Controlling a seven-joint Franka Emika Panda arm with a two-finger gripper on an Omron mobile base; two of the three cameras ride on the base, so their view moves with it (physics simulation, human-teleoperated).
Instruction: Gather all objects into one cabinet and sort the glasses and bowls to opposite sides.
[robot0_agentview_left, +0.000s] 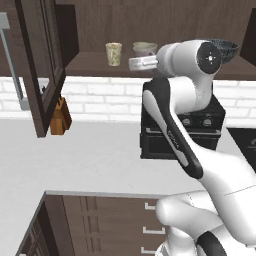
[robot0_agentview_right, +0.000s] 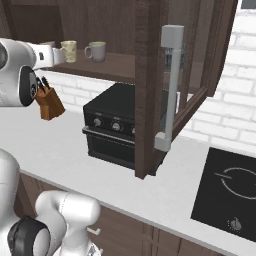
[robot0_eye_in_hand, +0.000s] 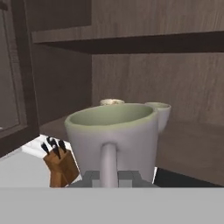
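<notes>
Two dark fingertips of our gripper (robot0_eye_in_hand: 109, 175) pinch the handle of a pale grey-green mug (robot0_eye_in_hand: 113, 140), held at the open cabinet (robot0_eye_in_hand: 175, 78) above its lower shelf, as the hand view shows. Beyond it stand a cream cup (robot0_agentview_left: 113, 53) and a grey mug (robot0_agentview_right: 96, 51). Left base view catches the dark bowl (robot0_agentview_left: 227, 48) behind our arm; both base views show the black oven (robot0_agentview_right: 112, 127).

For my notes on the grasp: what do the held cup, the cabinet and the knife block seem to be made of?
The pale grey-green cup, gripped at its handle: probably glazed ceramic, with a thick rounded rim and smooth, softly shaded walls. The cabinet: dark brown wood or veneer, matte, with faint streaky grain. The knife block: lighter orange-brown wood, plain faces, dark knife handles on top. Everything is rendered, so this is only a guess.
</notes>
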